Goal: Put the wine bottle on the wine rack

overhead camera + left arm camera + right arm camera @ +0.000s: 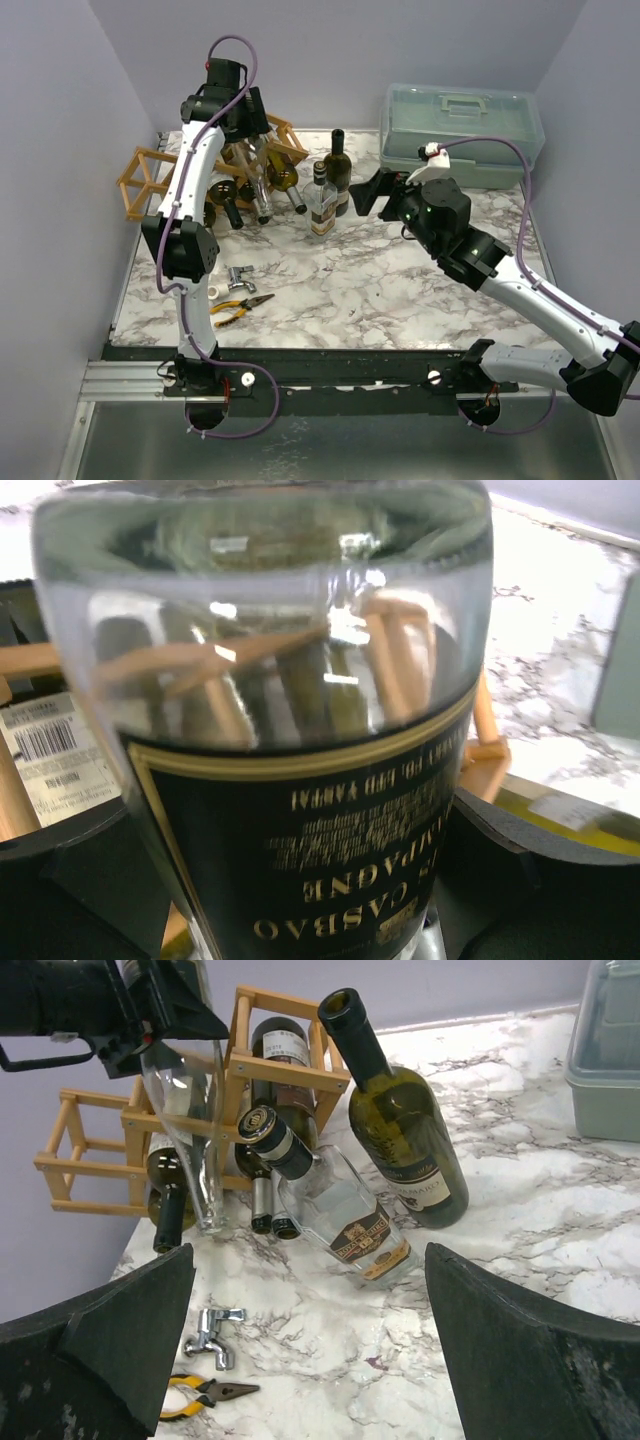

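Marble-patterned bench [380, 290] carrying a rack, bottles and tools.
The wooden wine rack [140, 182] stands at its far left, with a green bottle [338, 170] and a clear square bottle [321, 205] upright just beside it. A translucent toolbox [460, 135] sits far right. A metal tap [240, 275] and yellow-handled pliers [238, 307] lie near left.

On my left wrist feed, the gold-edged black label [320, 870] on the clear wine bottle [260, 650] shows upside-down gold lettering. I read "CASBAO" and, less surely through the blur, "...MPAGNE". A white label [55, 755] at the left edge carries a barcode with unreadable digits. Bottle labels in my right wrist feed are too small to read.
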You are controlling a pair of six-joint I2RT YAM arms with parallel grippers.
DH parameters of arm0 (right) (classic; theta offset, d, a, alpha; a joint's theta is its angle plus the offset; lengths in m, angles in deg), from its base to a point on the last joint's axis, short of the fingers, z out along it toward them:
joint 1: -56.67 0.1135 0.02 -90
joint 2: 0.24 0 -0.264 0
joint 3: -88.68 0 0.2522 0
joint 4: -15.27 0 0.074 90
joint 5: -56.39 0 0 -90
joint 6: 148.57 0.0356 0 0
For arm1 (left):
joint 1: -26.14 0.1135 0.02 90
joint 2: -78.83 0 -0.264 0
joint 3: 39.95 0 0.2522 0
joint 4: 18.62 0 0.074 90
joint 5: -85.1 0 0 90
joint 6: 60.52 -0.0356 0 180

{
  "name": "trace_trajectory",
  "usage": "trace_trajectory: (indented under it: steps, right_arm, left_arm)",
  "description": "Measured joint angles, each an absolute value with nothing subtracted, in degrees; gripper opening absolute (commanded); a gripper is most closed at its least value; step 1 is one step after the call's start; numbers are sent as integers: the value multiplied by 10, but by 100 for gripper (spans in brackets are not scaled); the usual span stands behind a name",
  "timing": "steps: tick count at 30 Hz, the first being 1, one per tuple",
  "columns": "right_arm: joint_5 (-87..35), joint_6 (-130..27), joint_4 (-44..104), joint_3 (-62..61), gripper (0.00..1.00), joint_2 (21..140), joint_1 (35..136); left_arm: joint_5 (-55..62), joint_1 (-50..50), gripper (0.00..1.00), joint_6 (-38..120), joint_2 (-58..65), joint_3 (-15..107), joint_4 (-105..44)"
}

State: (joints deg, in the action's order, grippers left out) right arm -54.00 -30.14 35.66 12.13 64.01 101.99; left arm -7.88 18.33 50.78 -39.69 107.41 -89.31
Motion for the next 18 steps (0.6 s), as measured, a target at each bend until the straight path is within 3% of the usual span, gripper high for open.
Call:
trace_trajectory:
  steps: [10, 12, 18]
  right_arm:
    - [-536, -297, 358, 135, 100, 648, 1020]
    - [-536, -296, 359, 137, 100, 649, 1020]
    - [-530, -295, 360, 138, 100, 659, 1020]
  left_arm:
    - [-176, 172, 0, 498, -441, 1094, -891]
    - [-187, 170, 9, 498, -443, 1095, -890]
    - [-206, 170, 54, 502, -454, 1110, -890]
